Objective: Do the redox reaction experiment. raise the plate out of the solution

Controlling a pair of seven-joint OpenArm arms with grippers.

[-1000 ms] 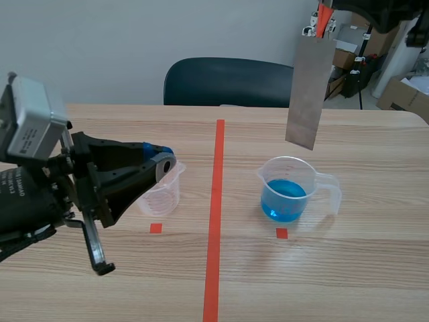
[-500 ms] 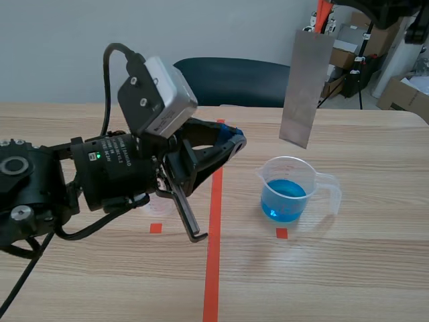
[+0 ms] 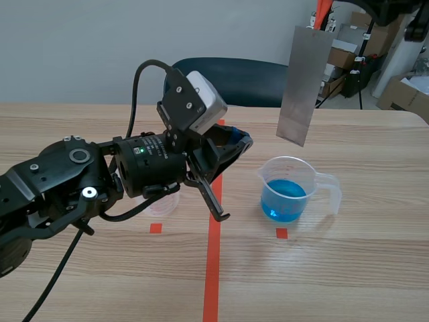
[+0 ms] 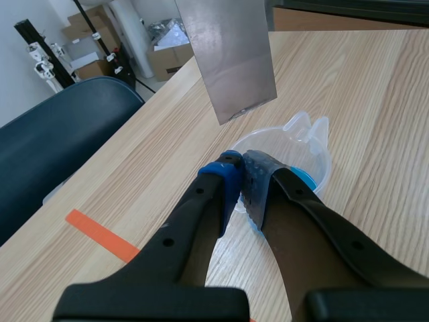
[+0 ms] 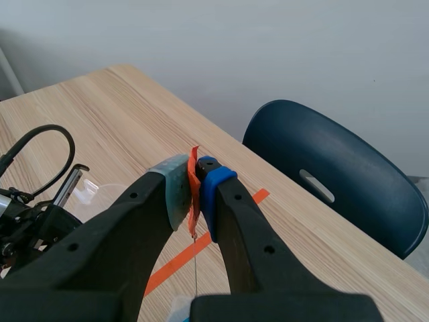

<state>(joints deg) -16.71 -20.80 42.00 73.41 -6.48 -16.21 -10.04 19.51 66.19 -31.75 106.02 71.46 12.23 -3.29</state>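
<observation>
A grey metal plate [image 3: 303,84] hangs in the air above and clear of the beaker of blue solution [image 3: 289,190]. An orange-red tag at its top is pinched by my right gripper [image 5: 195,181], which is shut on it high at the scene's upper right. In the left wrist view the plate [image 4: 231,54] hangs just beyond the beaker [image 4: 295,161]. My left gripper [image 3: 240,141] is shut on nothing and points toward the beaker from the middle of the table; its fingertips [image 4: 231,171] meet just short of the beaker's rim.
An empty clear measuring cup [image 3: 161,200] stands left of the red tape line [image 3: 213,248], partly hidden by the left arm. A dark blue chair [image 3: 231,80] sits behind the table's far edge. Boxes and stands fill the back right.
The left arm has swung from the table's left side to the middle, its shut gripper now near the beaker. The plate has risen slightly and drifted a little left.
</observation>
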